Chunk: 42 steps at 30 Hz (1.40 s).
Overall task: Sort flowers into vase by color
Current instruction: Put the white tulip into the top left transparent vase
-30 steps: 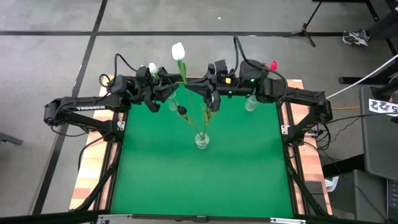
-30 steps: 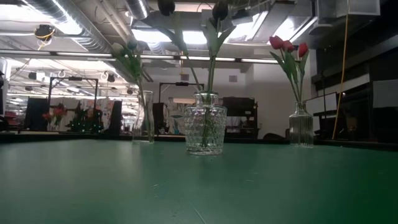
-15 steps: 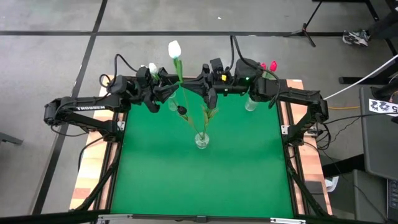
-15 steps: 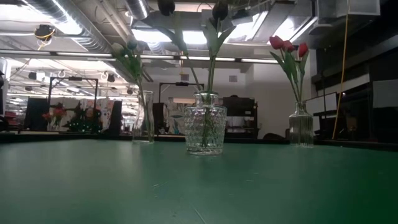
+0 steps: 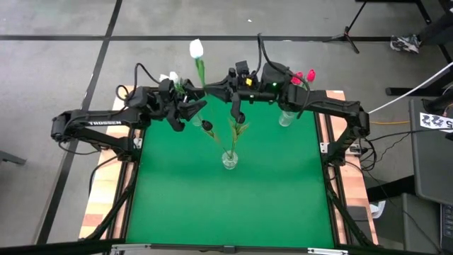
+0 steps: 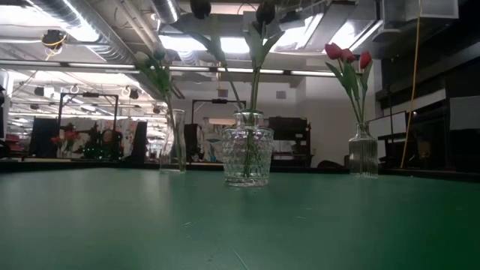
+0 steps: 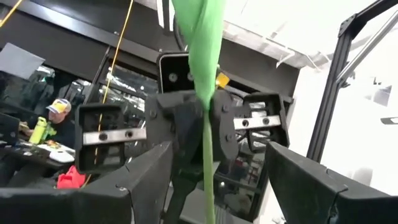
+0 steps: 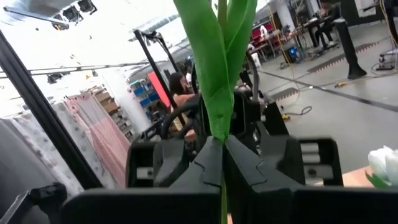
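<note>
Item: white tulip (image 5: 196,49), stem pinched in closed right gripper (image 5: 210,85) above table's far edge, raised clear for transfer. Left gripper (image 5: 195,108) spread wide, empty, facing it (apparently awaiting handover) beside white-flower vase (image 5: 196,119).

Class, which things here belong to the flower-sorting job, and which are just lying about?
Job: white tulip held in the shut right gripper; open left gripper; black tulips; red tulips; three vases.
Lying about: tripod; white cable.
</note>
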Each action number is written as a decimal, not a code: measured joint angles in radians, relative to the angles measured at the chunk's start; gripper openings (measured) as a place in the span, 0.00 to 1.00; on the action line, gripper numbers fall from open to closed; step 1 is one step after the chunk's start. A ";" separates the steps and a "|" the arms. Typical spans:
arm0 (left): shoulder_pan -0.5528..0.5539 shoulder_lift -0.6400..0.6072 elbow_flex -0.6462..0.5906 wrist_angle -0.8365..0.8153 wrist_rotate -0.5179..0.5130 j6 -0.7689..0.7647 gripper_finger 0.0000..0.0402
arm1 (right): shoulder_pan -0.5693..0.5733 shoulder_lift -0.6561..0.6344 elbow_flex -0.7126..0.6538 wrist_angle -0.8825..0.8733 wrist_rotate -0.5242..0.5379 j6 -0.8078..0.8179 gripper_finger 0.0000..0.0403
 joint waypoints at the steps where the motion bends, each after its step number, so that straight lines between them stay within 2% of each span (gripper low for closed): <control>1: 0.000 0.005 0.000 0.000 0.000 0.000 0.63 | -0.001 0.001 0.000 0.010 0.000 0.002 0.00; 14: 0.004 0.010 0.003 -0.049 -0.019 0.030 0.60 | 0.001 0.008 0.001 -0.002 -0.001 0.007 0.00; 32: 0.004 0.009 0.003 -0.067 -0.020 0.113 0.04 | 0.001 0.009 0.001 -0.011 -0.001 0.006 0.00; 37: 0.004 0.009 0.003 -0.076 -0.021 0.123 0.03 | 0.001 0.010 0.001 -0.025 0.001 0.005 0.02; 42: 0.004 0.010 0.003 -0.079 -0.045 0.129 0.01 | 0.001 0.010 0.002 -0.081 -0.003 -0.059 0.19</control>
